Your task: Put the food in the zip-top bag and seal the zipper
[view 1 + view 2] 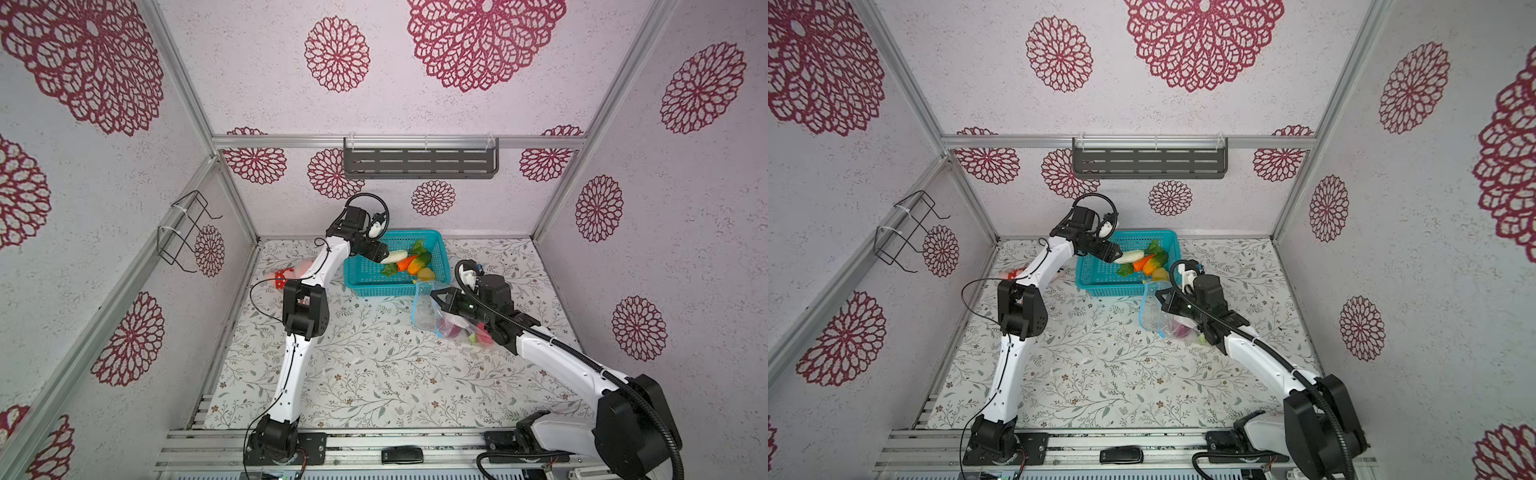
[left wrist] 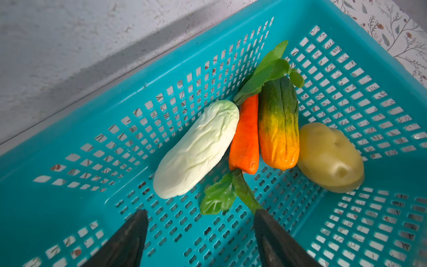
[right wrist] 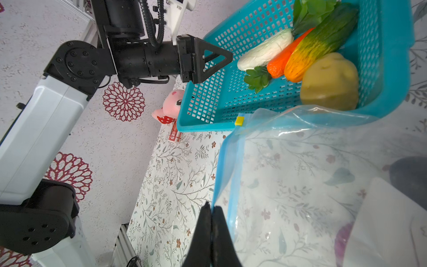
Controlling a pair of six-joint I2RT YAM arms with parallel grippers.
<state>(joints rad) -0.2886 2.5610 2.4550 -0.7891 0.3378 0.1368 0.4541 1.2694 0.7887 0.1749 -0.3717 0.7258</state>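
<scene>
Right now my left claw [image 2: 198, 212] hangs released inside the teal basket [image 1: 388, 289], jaws spread wide and holding nothing. The basket stands at the far side of the table [image 1: 374, 365]. Four pieces of food lie in it, side by side: the white corn [image 2: 196, 150], the carrot [image 2: 246, 136] touching it, a green-and-orange vegetable [image 2: 278, 124] against the carrot, and the yellow potato [image 2: 330, 157] at the end of the row. The green leaves [image 2: 218, 196] lie nearest my left fingertips; their stem runs up to one tip, though I cannot tell whether it touches.

My right claw [image 3: 212, 208] is clenched on the edge of the zip-top bag [image 3: 300, 185], right at the zipper [image 3: 231, 166], and holds the mouth lifted. The bag sits just beside the basket's near corner, its mouth facing the basket. A yellow slider [image 3: 239, 121] sits at the strip's far end. Inside the bag I see the purple onion [image 1: 454, 331], a red piece [image 1: 482, 332] and a dark piece [image 3: 411, 180], blurred through the plastic.
</scene>
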